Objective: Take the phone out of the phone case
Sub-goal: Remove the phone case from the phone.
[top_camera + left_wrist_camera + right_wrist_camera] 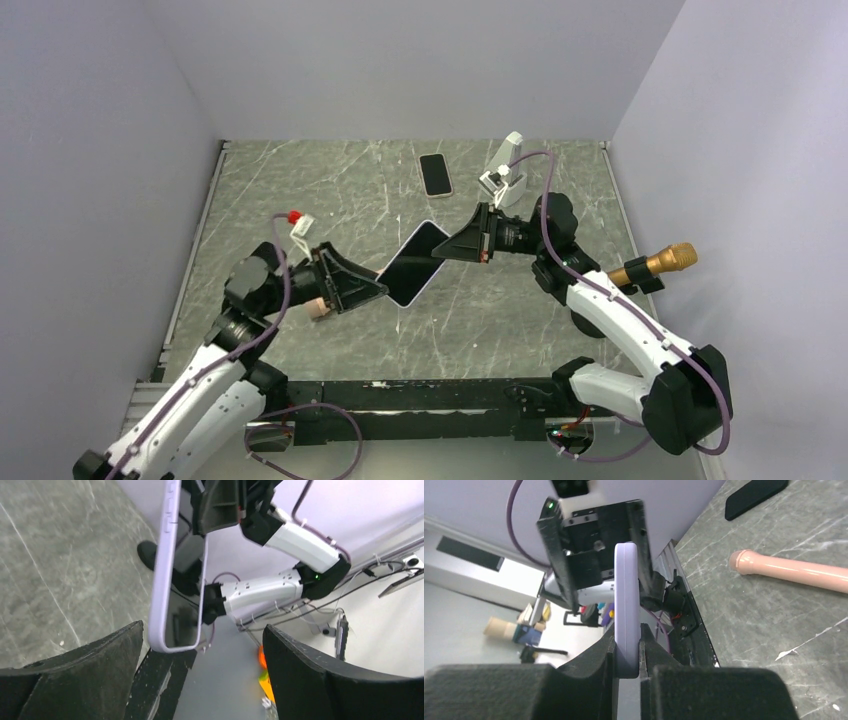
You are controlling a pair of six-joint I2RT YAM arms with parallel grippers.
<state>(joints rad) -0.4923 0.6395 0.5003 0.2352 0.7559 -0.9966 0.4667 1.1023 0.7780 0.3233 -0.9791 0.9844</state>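
Phone case (430, 286), lilac, hangs in the air over the middle of the surface (300, 190), tilted, with the phone (412, 262) seated in it and its dark face showing inside the pale rim. The right pincer (453, 245) has its two fingers pressed together on the far, upper end of the case. From its own wrist camera the lilac edge (626, 605) stands squeezed between the black pads (594, 665). The left pincer (378, 290) sits at the near, lower end with its fingers spread wide. From its wrist camera the case's bottom corner (167, 645) lies in the gap, close to one finger (100, 665) and well apart from the other.

A second dark phone (435, 175) lies flat near the far edge of the surface. A pink rod (318, 308) rests on the marble just beside the left pincer. A gold-headed microphone (655, 265) lies by the right edge, next to the right arm.
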